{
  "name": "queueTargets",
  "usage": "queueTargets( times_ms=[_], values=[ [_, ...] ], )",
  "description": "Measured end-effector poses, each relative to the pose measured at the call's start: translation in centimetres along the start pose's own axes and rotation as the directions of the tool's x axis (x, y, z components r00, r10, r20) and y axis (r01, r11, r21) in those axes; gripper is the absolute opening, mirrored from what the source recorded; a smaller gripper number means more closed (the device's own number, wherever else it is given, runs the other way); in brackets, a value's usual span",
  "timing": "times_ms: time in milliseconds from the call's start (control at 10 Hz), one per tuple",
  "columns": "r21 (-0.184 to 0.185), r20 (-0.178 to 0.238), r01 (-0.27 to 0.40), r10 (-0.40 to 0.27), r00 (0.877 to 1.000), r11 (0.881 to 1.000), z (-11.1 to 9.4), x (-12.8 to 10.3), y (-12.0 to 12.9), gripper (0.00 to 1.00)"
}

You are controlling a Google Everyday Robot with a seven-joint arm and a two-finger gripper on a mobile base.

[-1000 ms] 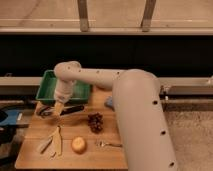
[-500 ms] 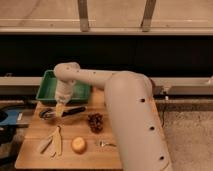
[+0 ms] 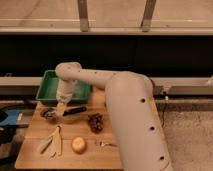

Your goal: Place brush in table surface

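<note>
Placement looks close to done, operator, though you should not call it finished yet. The brush (image 3: 64,111) lies low over the bench (image 3: 35,131), just in front of the green tray (image 3: 46,92), its black handle running right toward the dark clump (image 3: 94,122) and its roundish head at the left end near the bench's edge. It seems to be resting on the planks or a hair above them; you cannot settle which from this view. The tool (image 3: 61,108) sits right over the brush, between head and handle, pointing down from the arm (image 3: 125,105) that sweeps in from the right. Whether it grips the brush or has let go cannot be told here. My judgement: what is left is the release, if not already made, and then lifting the arm clear without dragging the brush along.

Against the earlier views, the wrist has dropped a little. The arm's bulk has shifted left a touch. The pale utensils (image 3: 52,142), the yellow fruit (image 3: 78,145) and the fork (image 3: 104,144) have not moved.
</note>
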Motion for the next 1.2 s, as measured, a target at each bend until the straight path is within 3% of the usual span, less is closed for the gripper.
queueTargets(
  times_ms=[300,400,600,800,1000,1100,1200],
  values=[
    [0.008,0.004,-0.010,0.010,1.000,1.000,-0.5,0.4,-0.2,0.77],
    [0.025,0.012,-0.017,0.017,1.000,1.000,-1.2,0.6,-0.4,0.77],
    [0.082,0.032,-0.042,0.039,0.999,0.996,-3.3,1.3,-0.8,0.77],
    [0.191,0.053,-0.072,0.063,0.997,0.979,-7.0,1.9,-1.3,0.77],
    [0.337,0.087,-0.142,0.119,0.989,0.931,-11.1,3.3,-2.6,0.77],
    [0.383,0.106,-0.176,0.146,0.984,0.907,-12.3,4.0,-3.2,0.77],
    [0.450,0.142,-0.232,0.187,0.972,0.862,-14.1,5.4,-3.9,0.77]
  ],
)
